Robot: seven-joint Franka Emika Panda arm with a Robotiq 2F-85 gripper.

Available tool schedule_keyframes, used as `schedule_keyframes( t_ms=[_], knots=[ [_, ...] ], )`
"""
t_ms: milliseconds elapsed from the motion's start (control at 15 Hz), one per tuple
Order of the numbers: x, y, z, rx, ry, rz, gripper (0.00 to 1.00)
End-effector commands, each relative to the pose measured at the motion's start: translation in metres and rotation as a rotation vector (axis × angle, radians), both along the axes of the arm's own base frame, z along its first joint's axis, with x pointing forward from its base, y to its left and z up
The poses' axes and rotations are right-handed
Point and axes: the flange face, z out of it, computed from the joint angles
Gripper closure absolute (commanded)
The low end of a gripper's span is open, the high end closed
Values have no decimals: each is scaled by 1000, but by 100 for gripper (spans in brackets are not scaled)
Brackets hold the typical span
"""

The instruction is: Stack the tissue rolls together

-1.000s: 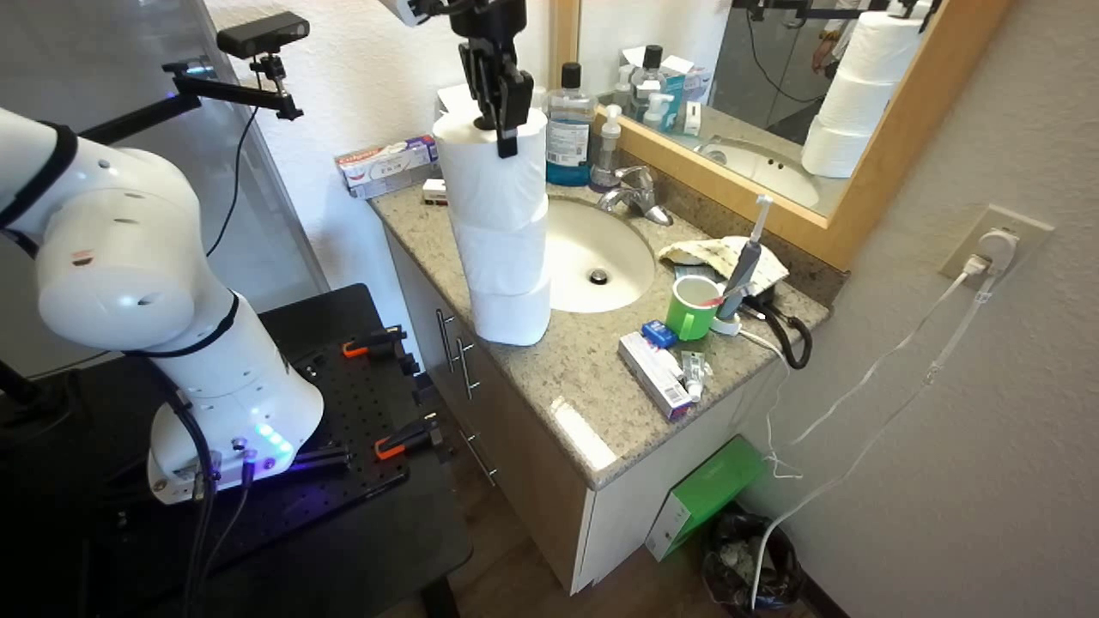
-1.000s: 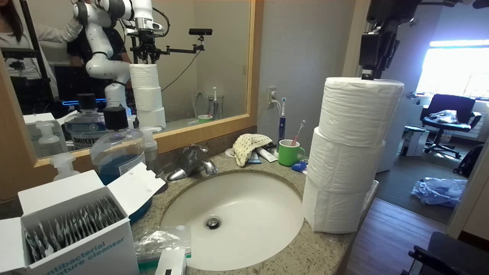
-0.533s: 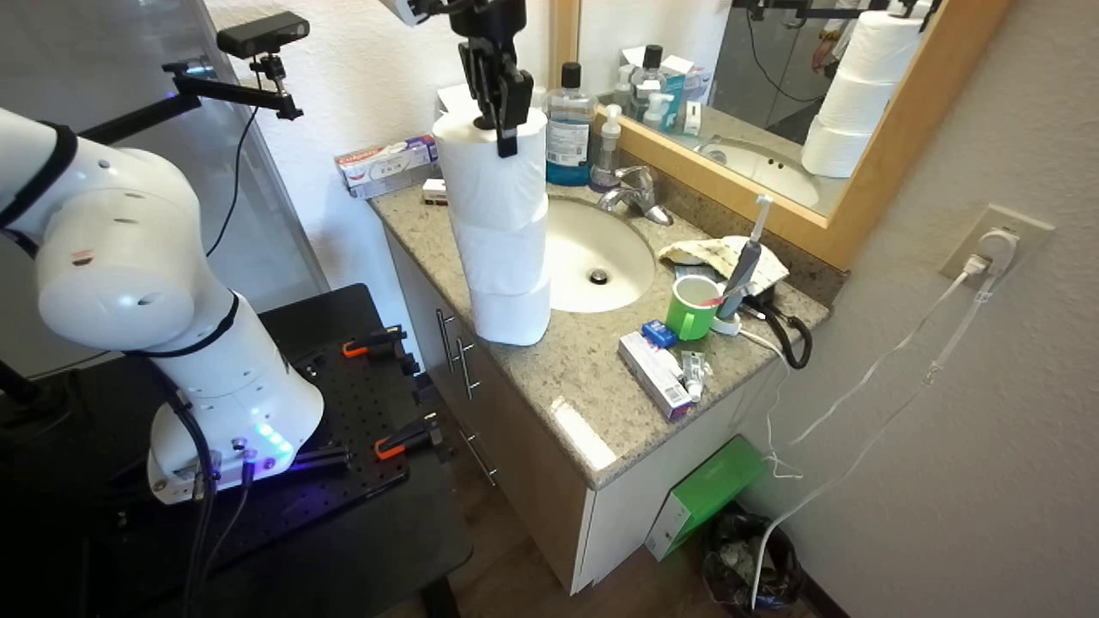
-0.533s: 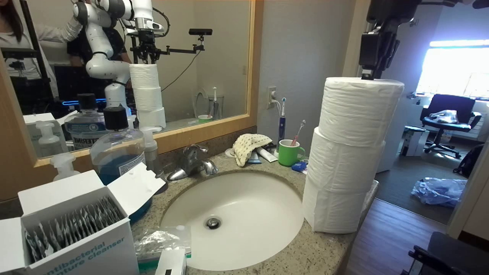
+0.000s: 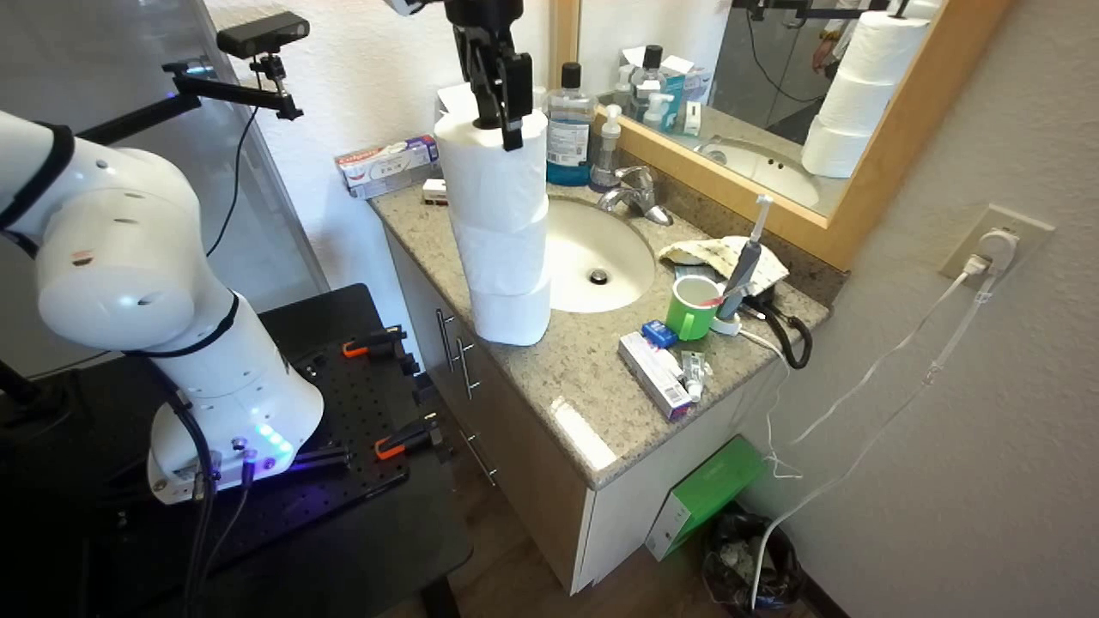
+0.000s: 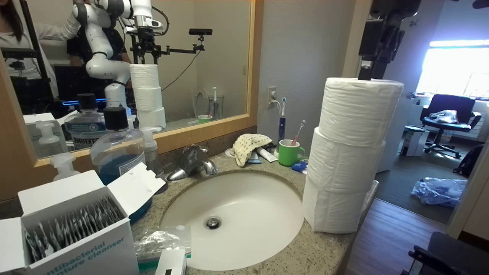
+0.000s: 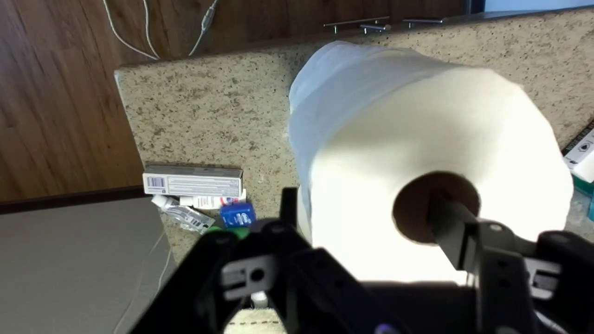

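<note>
Three white tissue rolls stand in one column at the counter edge by the sink: the bottom roll [image 6: 334, 210], the middle roll [image 6: 344, 162] and the top roll [image 6: 359, 110]. The column is slightly staggered, shown in both exterior views. My gripper [image 7: 364, 197] is over the top roll, its jaws spread apart. In the wrist view one finger [image 7: 448, 213] reaches into the dark core hole [image 7: 413, 208]. Its other finger [image 7: 289, 204] stands outside the roll's side, with a narrow gap visible. Whether the inner finger touches the core cannot be told.
The sink [image 6: 244, 214] lies beside the column, with the faucet [image 5: 635, 196] and mouthwash bottle [image 5: 568, 129] behind. A green mug [image 5: 692, 307], electric toothbrush [image 5: 745, 266] and toothpaste box [image 5: 654, 374] stand on the counter. A mirror [image 6: 214, 49] reflects the arm. An opened carton [image 6: 76, 229] stands nearby.
The gripper's fingers have spread from their earlier closed position around the top roll's wall, and the wrist has shifted slightly. All three rolls stay where they were.
</note>
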Motion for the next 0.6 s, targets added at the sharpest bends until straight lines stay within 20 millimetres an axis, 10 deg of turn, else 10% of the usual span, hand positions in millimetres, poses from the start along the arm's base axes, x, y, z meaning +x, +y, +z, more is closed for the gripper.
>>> schedule_keyframes(
  t_ms=[0, 533],
  knots=[
    [-12, 3, 16, -5, -40, 2, 34],
    [-38, 6, 38, -13, -120, -3, 52]
  ],
)
